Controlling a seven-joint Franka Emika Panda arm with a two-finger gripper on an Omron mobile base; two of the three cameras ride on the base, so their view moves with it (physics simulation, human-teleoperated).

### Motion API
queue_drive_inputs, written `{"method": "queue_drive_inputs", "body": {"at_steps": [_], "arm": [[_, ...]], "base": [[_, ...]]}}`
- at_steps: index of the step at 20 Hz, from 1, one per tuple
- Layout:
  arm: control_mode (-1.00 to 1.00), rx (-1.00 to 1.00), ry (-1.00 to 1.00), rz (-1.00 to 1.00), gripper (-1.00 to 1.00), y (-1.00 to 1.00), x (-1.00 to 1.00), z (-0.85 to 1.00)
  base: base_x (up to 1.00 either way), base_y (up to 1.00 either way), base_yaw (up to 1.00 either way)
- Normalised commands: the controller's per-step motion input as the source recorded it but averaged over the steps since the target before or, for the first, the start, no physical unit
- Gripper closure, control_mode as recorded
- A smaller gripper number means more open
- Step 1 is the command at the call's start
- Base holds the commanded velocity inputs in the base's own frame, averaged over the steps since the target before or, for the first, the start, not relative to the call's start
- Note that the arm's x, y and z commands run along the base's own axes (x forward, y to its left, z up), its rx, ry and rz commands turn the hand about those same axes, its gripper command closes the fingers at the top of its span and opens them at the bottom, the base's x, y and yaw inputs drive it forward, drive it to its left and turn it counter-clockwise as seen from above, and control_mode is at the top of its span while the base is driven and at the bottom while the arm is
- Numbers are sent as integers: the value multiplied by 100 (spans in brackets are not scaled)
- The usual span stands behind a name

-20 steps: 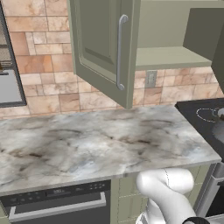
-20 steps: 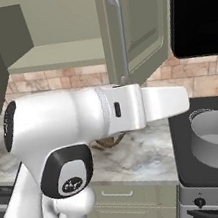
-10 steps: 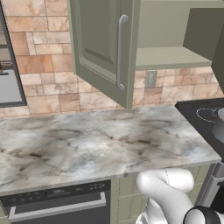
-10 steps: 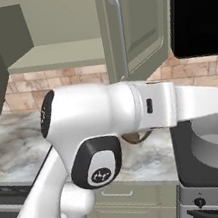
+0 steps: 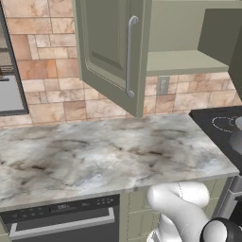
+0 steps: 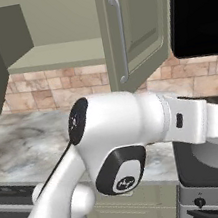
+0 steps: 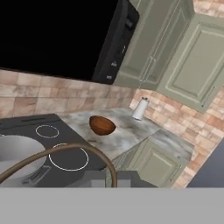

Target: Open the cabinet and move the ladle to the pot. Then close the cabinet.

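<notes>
Brown bowl (image 7: 103,125) beside stove (image 7: 52,144), white canister (image 7: 140,109) behind

Marbled grey surface (image 5: 94,156) runs beside the black cooktop (image 7: 26,127); the pot (image 7: 17,153) sits there, brown bowl (image 7: 102,125) and white canister (image 7: 140,108) just beyond.

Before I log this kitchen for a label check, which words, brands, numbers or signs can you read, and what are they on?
None can be read.
Oven control panel: faint marks, too small to read.
Arm joint cap: a small pale logo, too blurred to read.
Stove knobs: no legible marks.
Cabinet: plain.
</notes>
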Motion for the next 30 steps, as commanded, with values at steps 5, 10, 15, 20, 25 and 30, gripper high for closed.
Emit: {"method": "queue_drive_inputs", "body": {"at_steps": [5, 10, 15, 20, 25, 30], "arm": [[-100, 10, -12, -2, 100, -5, 0, -18], [-100, 2, -16, -9, 100, -10, 1, -23], [-100, 0, -15, -14, 100, -1, 0, -30], [-100, 0, -10, -12, 100, 0, 0, -23], [-100, 5, 0, -3, 100, 0, -6, -2], [-100, 7, 0, 0, 100, 0, -12, -2]], "base": [[0, 0, 0], [0, 0, 0], [0, 0, 0], [0, 0, 0], [0, 0, 0], [0, 0, 0]]}}
